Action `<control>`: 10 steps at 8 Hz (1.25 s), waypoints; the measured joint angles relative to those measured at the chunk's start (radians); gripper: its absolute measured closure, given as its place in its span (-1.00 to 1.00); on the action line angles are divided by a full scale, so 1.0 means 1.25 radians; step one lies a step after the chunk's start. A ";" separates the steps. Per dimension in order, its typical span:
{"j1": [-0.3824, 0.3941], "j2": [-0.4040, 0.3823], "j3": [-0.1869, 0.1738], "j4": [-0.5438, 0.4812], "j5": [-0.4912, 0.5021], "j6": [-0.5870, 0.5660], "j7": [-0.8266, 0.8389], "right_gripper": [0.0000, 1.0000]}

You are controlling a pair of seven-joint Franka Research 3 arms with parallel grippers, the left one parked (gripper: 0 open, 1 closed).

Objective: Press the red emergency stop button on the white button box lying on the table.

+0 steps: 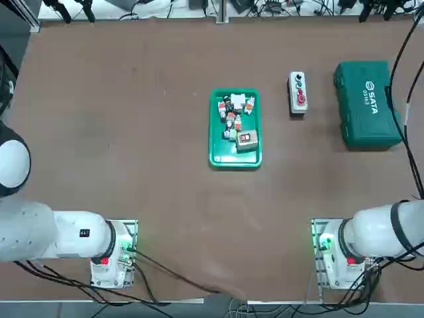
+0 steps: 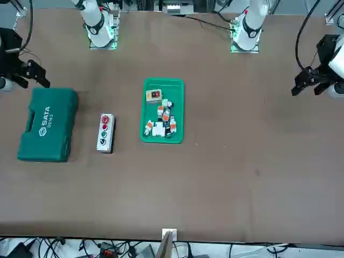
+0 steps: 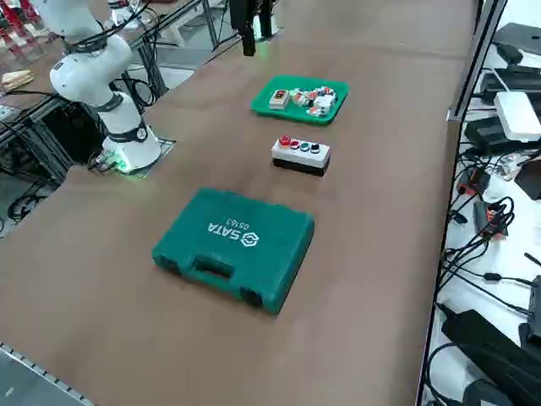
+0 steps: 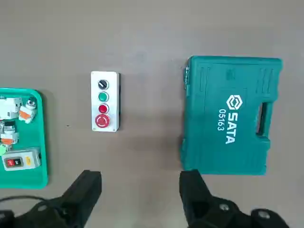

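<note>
The white button box [image 4: 104, 101] lies flat on the brown table [image 1: 132, 132], between a green tray and a green toolcase. It carries a row of black, green and red buttons. The red emergency stop button [image 4: 102, 121] sits at one end, larger than its neighbours. The box [image 1: 298, 93] and its red button [image 1: 301, 99] also show from overhead, and the box [image 2: 105, 133] and box [image 3: 300, 154] in the other views. My right gripper [image 4: 142, 187] hangs high above the table, open, with nothing between its fingers, well clear of the box. In the front view the right gripper [image 2: 37, 75] is above the toolcase's far side.
A green SATA toolcase [image 1: 366, 104] lies shut beside the box, toward the table's right edge. A green tray [image 1: 235, 128] of several small electrical parts, including a grey switch with a red face, sits on the box's other side. Cables run along the table's edges.
</note>
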 joint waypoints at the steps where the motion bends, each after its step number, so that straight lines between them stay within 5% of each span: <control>1: 0.000 0.000 0.000 0.000 0.000 0.000 0.000 -1.00; 10: -0.001 0.004 0.000 -0.003 0.000 -0.015 -0.001 -1.00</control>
